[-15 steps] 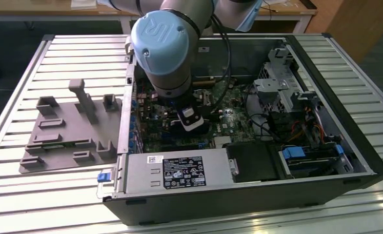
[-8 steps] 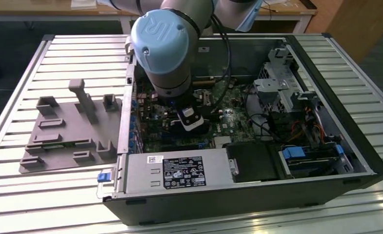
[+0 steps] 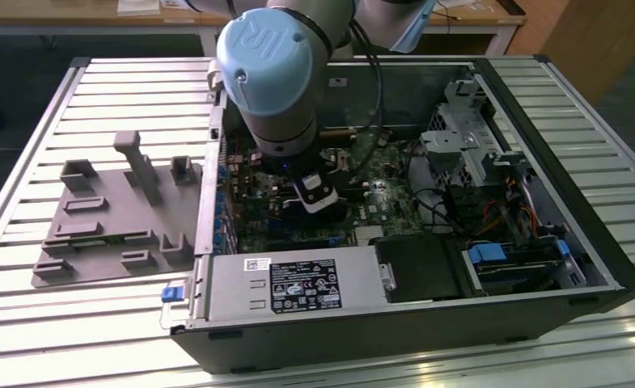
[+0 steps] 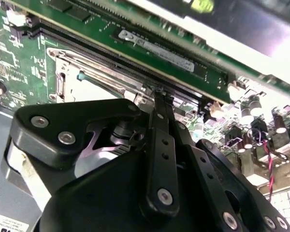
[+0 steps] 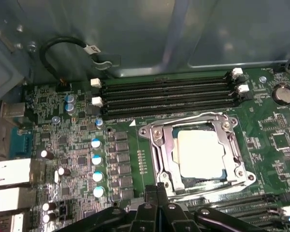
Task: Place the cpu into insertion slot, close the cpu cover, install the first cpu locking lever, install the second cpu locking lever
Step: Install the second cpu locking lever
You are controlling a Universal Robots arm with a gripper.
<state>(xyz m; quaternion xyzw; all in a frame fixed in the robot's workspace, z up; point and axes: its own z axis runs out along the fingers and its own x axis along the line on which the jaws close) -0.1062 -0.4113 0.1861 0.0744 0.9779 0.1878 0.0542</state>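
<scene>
Exterior view, left to right. Grey moulded plastic fixture plate (image 3: 112, 218) on the slatted bench, at 9 o'clock of the open black computer case (image 3: 576, 242). Gripper (image 3: 315, 194) down inside the case, at 9 o'clock from the case middle, above the green motherboard (image 3: 387, 182). Silver boxed power supply (image 3: 285, 291) at 7 o'clock.

First wrist view. Small square silver-topped cpu (image 5: 199, 152) seated in the metal-rimmed square insertion slot (image 5: 146, 131). Thin silver cpu cover (image 5: 232, 140) lying flat around it, chip top showing through the cut-out. Long black memory slots (image 5: 166, 94) just beside the socket. Gripper (image 5: 157, 189) jaws together, holding nothing, tip just beside the socket rim; same in the second wrist view (image 4: 157, 94).

Judged: lever stage, cover down. Lever state not readable. For a clean latch: press with the closed tip on the lever only, steady and low, clear of the cover frame and memory slots.
</scene>
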